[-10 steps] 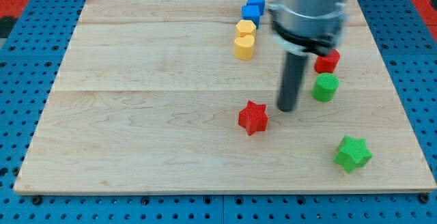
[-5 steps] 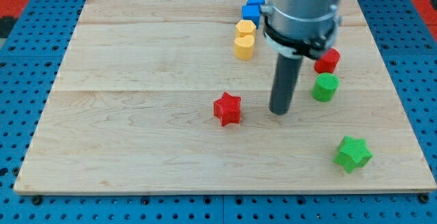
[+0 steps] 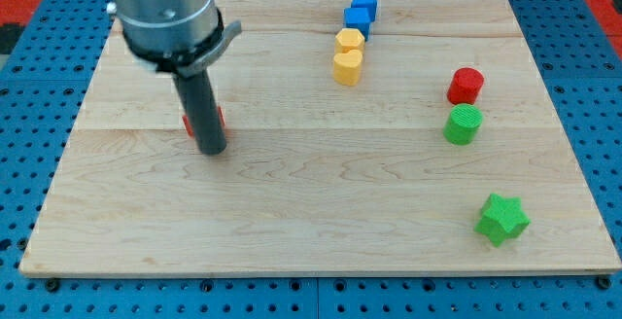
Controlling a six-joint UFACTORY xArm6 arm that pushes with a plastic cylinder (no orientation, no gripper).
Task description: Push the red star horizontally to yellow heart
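Note:
The red star [image 3: 189, 122] lies at the board's left middle, mostly hidden behind my rod; only red slivers show on either side of it. My tip [image 3: 213, 150] rests on the board just below and in front of the star, touching or nearly touching it. The yellow heart [image 3: 347, 67] sits to the right of my rod, near the top centre, just below a yellow hexagon-like block [image 3: 350, 40].
Two blue blocks [image 3: 361, 10] stand above the yellow ones at the top edge. A red cylinder [image 3: 466, 85] and a green cylinder [image 3: 463, 124] sit at the right. A green star [image 3: 501, 219] lies at the lower right.
My rod swept from the board's middle far to the view's left. The red star moved left and up with it, from the centre to the left middle, further from the yellow heart.

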